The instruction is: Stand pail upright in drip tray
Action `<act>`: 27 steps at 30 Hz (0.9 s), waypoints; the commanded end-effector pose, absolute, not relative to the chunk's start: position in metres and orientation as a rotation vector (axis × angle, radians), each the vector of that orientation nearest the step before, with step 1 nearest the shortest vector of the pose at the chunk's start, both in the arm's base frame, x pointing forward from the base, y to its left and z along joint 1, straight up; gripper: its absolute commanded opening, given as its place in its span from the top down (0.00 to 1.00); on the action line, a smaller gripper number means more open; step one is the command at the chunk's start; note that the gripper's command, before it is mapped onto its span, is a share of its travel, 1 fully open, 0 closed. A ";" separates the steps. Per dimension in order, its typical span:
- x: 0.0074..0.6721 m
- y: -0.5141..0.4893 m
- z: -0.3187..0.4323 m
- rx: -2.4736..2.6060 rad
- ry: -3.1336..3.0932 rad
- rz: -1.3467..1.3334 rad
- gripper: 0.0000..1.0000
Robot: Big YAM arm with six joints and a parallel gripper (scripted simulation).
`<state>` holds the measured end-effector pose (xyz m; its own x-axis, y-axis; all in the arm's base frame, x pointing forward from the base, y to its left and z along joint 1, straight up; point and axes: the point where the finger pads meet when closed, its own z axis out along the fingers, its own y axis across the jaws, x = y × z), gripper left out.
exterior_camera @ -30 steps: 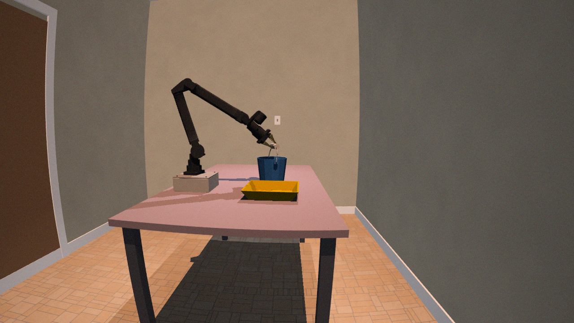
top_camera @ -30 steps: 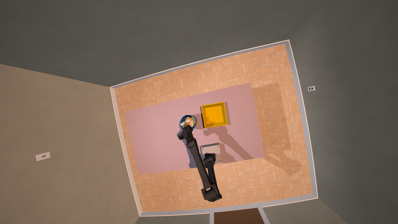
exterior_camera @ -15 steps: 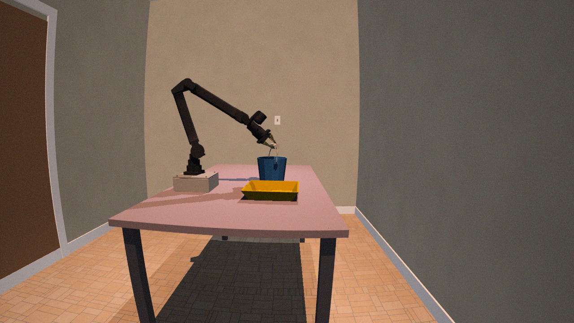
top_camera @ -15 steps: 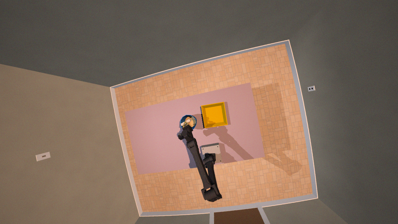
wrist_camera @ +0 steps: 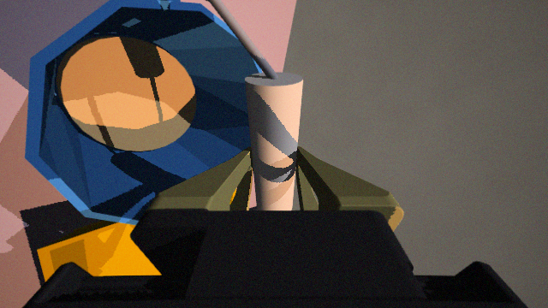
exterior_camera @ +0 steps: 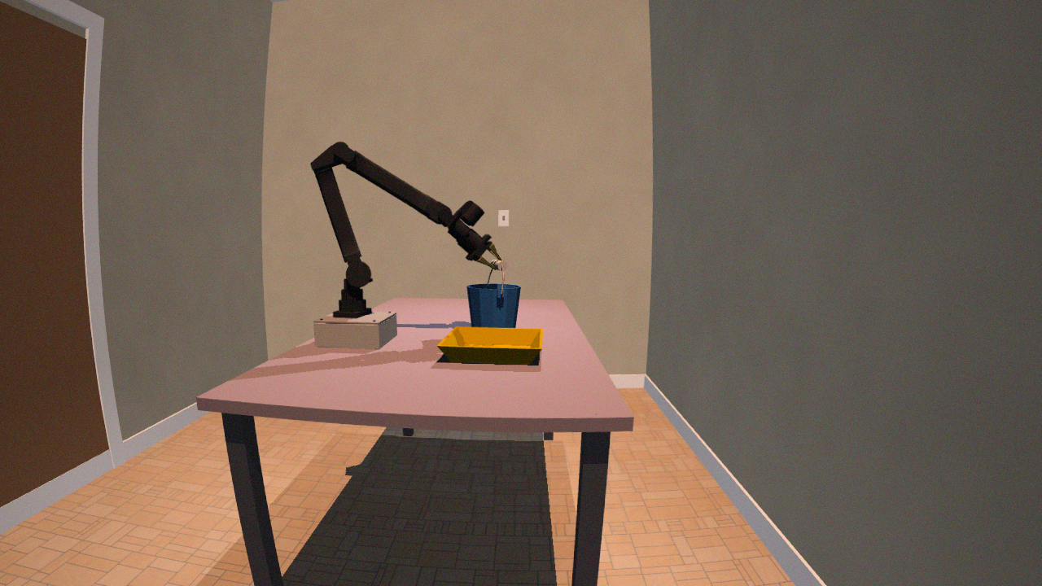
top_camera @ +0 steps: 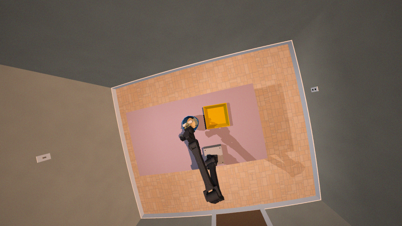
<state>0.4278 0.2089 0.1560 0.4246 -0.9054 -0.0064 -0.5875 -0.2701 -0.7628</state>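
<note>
Here our fingers are clamped from both sides on the grip, a pale cylinder at the middle of the pail's handle; in the wrist view the olive pads press its lower part, and the grip stands up between them. A thin grey wire runs from the grip's top end back toward the pail's rim.

Above and to the left in the wrist view we see the pail, blue, with a many-sided rim, and an orange floor inside crossed by shadows. From the exterior view the pail hangs upright under the fingers, on the far side of the tray; we cannot tell from these views whether its base touches the bench or hangs just above it.

The tray is yellow, square and shallow, lying flat on the bench with its rim up. From the top view the pail is just beside the tray's left edge, outside it.

Our arm reaches over from a grey base standing on the pink bench, well apart from the tray.
</note>
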 end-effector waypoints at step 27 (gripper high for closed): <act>0.437 0.213 0.222 -1.845 1.185 -0.646 0.79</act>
<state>0.4259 0.2079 0.1594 0.4246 -0.9054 -0.0065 -0.5851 -0.2689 -0.7651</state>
